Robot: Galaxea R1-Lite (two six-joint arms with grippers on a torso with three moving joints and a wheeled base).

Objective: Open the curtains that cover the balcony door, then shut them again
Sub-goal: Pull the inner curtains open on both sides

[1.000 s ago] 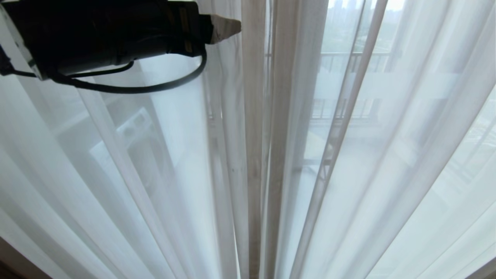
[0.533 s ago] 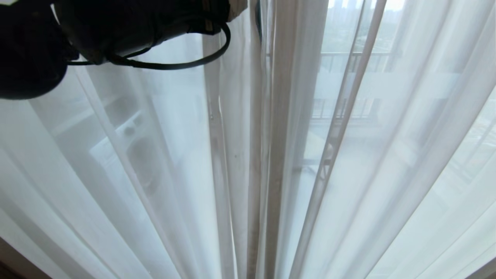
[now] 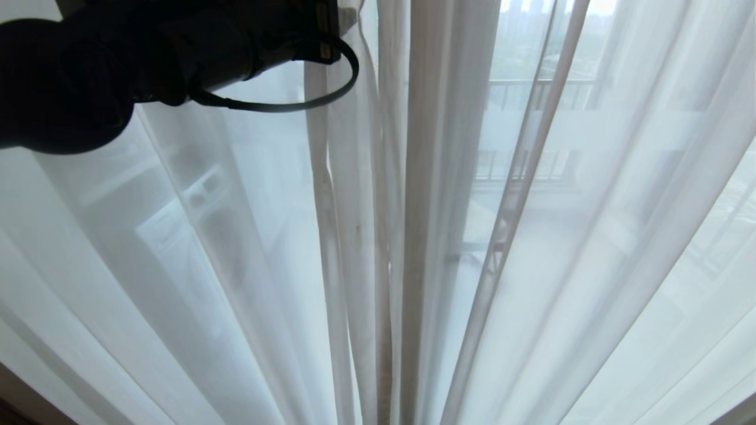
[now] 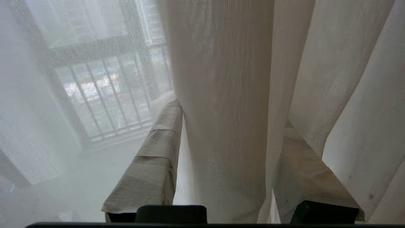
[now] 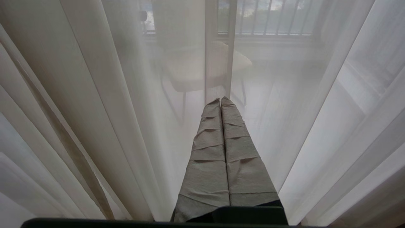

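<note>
The white see-through curtains hang shut across the glass, with no writing to read, and the left gripper, high up, has a fold between its half-open fingers, while the right gripper is pressed shut.

My right gripper points at the curtains, its two tape-wrapped fingers pressed flat together and holding nothing. Through the white sheer I make out a pale chair and a barred railing beyond.
</note>
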